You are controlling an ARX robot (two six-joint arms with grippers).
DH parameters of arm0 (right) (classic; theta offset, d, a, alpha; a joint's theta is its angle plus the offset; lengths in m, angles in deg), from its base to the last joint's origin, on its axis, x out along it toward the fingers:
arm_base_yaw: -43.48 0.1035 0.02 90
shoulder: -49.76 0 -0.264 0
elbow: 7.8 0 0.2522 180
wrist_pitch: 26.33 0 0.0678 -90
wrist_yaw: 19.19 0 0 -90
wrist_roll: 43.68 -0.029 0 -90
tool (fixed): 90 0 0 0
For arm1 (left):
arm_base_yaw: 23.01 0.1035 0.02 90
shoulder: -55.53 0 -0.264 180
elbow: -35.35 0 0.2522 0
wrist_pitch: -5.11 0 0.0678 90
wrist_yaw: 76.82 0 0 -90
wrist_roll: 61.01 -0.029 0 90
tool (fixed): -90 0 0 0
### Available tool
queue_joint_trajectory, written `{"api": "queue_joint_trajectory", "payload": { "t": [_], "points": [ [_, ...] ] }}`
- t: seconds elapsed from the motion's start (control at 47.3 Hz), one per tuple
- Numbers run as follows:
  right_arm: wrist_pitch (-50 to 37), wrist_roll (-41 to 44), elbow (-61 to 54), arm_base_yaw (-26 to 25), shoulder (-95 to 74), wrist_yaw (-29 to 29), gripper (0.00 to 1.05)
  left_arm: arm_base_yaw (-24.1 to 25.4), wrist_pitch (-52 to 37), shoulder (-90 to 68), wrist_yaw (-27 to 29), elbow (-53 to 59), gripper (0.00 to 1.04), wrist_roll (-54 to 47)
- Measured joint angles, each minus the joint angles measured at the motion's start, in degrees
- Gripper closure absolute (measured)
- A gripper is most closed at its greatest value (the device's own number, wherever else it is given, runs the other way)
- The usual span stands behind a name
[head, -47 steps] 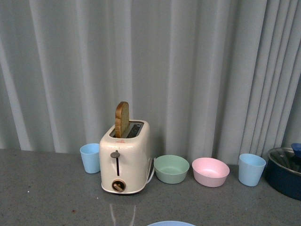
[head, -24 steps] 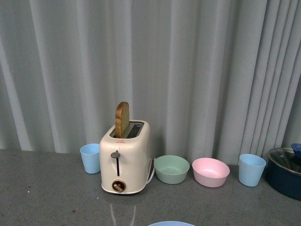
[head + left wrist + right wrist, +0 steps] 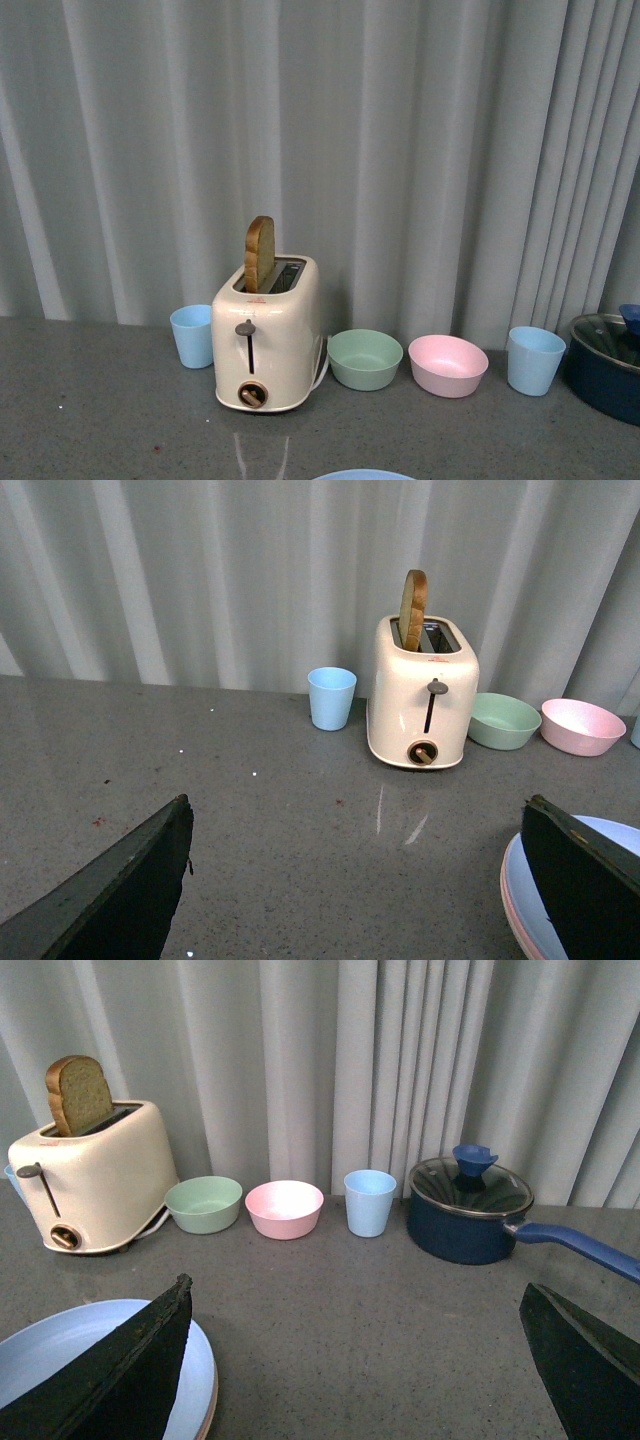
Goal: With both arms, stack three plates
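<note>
With the light blue plate (image 3: 95,1360) already lying on the pink plate (image 3: 512,910) in front of the toaster (image 3: 266,335), both grippers are hanging spread wide, gripping nothing.

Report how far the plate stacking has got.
Looks done or nearly so: the light blue plate lies on top of a pink plate, edges aligned. The cream plate is not visible, so it may sit hidden in the stack; I cannot confirm three. Nothing is in hand: the left claw and right claw are both open and empty. Left: verifying the third plate.
</note>
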Motion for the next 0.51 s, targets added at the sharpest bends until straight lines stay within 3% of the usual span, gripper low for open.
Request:
{"api": "queue_joint_trajectory", "payload": {
  "t": [0.507],
  "points": [
    [0.0,0.0,0.0,0.0,0.0,0.0,0.07,0.0,0.0,0.0,0.0,0.0,0.07,0.0]
  ]
}}
